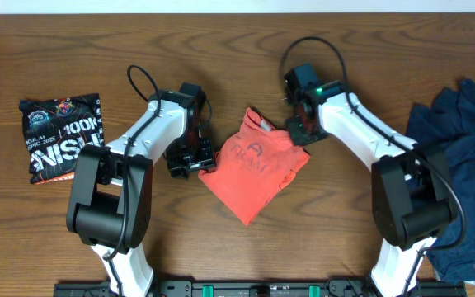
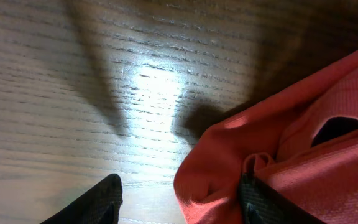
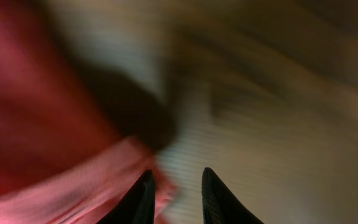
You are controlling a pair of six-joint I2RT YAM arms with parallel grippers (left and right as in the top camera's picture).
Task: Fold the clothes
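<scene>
The clothes are three T-shirts. A coral-red shirt (image 1: 254, 165) with navy lettering lies folded into a small diamond at the table's middle. My left gripper (image 1: 190, 157) sits at its left corner. In the left wrist view the left gripper (image 2: 180, 183) is open wide; the red shirt's (image 2: 303, 143) rolled edge lies between the fingers, against the right finger (image 2: 260, 200). My right gripper (image 1: 299, 128) is at the shirt's upper right edge. The blurred right wrist view shows the right gripper (image 3: 178, 172) narrowly open, with the red cloth (image 3: 61, 180) beside its left finger (image 3: 143, 196).
A folded black shirt (image 1: 63, 136) with white and orange print lies at the far left. A crumpled dark-navy shirt (image 1: 460, 165) is heaped at the right edge. Bare wood table (image 1: 246, 49) stretches behind the arms.
</scene>
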